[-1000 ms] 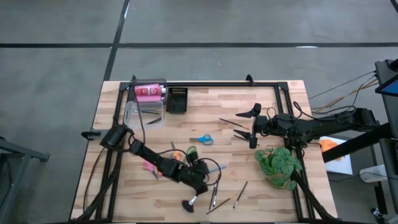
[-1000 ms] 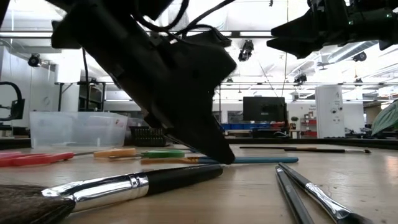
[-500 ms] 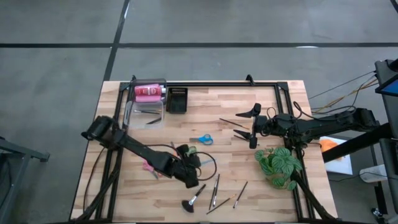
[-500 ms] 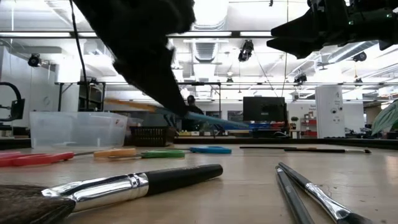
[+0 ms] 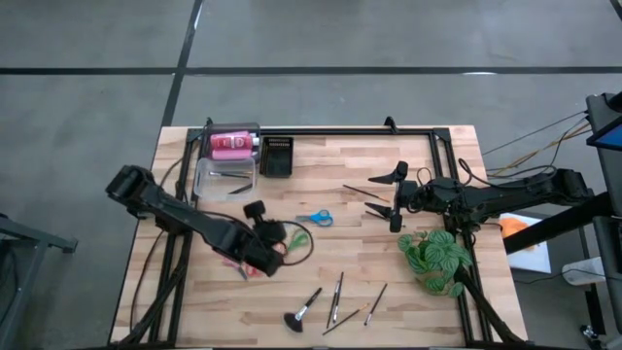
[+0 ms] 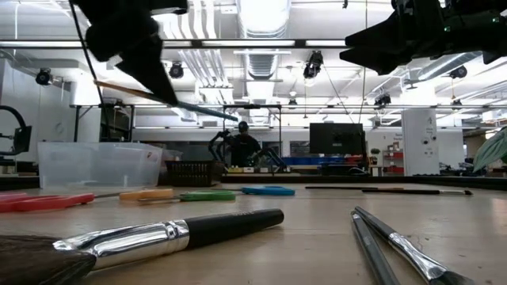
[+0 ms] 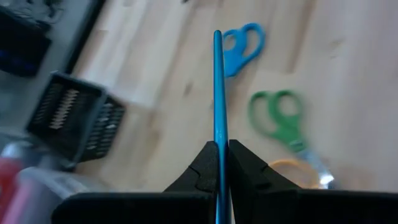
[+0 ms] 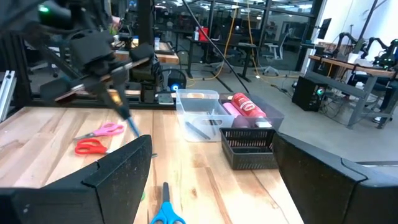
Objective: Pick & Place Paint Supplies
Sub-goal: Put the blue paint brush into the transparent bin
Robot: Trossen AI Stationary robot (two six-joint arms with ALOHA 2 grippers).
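My left gripper hangs above the table's near left part, shut on a thin blue-handled brush that is also seen in the low view. Below it lie green scissors, blue scissors and pink and red scissors. A pink paint bottle lies at the far left by the clear tub. My right gripper waits open and level at the right, next to two dark brushes. My left gripper pinches the brush's blue handle between its two fingers, partway along its length. The fingers slant down from the table's near left. The brush is lifted clear and tilted slightly, and both its ends stick out past the fingers.
Several brushes lie near the front edge, one thick and black-handled. A black tray stands beside the tub, which holds a few brushes. A green leafy plant sits at the right under my right arm.
My left gripper has risen from the table and drawn back toward the left and far edges, tipping less steeply as it went. It has stayed shut on the blue brush. The brush, which lay on the wood, is now lifted clear.
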